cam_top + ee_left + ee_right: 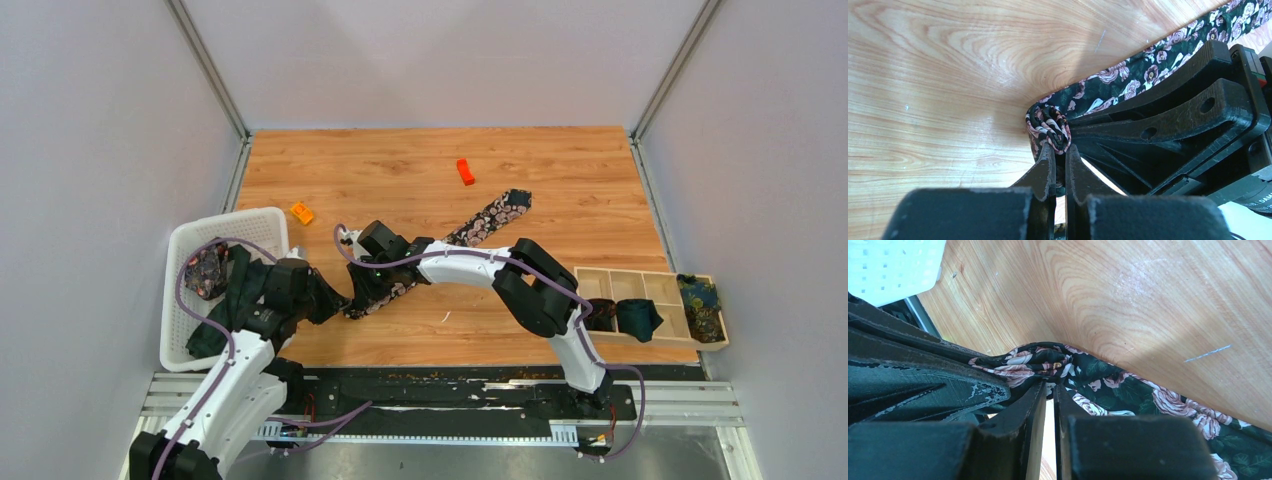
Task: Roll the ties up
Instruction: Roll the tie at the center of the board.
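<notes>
**Keep the first turn tight**

Your left gripper [1060, 150] is almost closed, pinching the curled end of the floral tie [1148, 80] at its tips. The right gripper [1049, 387], just beside it, nips the same fold. The rest trails away beyond the right one. Roll evenly and keep the edges aligned.

Count:
- one floral tie lying flat
- three rolled ties [637, 318] in the tray [600, 272]
- at least two bundled ties [206, 271] in the basket [230, 217]
- two orange blocks [465, 171]

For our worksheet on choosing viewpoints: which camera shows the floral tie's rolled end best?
Left wrist: the rolled end of the floral tie sits mid-frame, its coil plain. Right wrist shows only bunched folds. In top external it is covered, and only the tail shows.
</notes>
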You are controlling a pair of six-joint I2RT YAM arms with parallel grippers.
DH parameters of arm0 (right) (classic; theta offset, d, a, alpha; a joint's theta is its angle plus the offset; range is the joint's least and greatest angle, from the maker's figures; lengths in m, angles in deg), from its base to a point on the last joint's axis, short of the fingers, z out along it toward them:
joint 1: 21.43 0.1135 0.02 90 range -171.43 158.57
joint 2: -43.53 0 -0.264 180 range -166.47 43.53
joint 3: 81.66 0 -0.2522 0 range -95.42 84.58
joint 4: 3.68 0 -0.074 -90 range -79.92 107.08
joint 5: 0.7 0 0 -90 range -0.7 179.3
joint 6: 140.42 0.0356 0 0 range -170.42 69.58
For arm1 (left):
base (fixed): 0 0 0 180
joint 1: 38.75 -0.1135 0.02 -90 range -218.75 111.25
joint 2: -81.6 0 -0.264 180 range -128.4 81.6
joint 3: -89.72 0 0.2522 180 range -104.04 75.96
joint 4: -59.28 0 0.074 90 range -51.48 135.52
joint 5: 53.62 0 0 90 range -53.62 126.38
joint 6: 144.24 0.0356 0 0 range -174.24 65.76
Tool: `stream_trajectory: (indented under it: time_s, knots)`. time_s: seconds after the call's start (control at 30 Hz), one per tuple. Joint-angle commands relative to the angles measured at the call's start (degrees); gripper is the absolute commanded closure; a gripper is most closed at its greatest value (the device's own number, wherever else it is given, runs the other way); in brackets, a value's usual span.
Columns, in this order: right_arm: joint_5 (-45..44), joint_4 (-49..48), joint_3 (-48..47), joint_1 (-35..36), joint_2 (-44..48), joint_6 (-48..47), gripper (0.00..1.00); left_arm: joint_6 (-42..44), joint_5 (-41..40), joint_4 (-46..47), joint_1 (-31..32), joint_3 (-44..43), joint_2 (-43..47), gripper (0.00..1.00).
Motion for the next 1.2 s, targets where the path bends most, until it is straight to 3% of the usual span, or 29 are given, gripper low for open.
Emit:
stream_trajectory:
  time_s: [0.0, 0.43, 1.17]
  knots:
    - [0.94, -2.07, -2.04, 0.72, -1.12, 0.78, 0.87, 0.46, 1.51, 3.38, -0.09, -2.47, -0.92, 1.00]
    - [1.01, -1.74, -2.89, 0.21, -2.34, -0.05, 0.88, 0.99, 2.21, 7.37, 0.26, -4.22, -7.60, 1.00]
    - [1.49, -2.18, 1.45, -2.35, 2.24, -1.34, 0.88, 0.31, -3.93, 14.86, 7.36, -6.23, -21.06, 1.00]
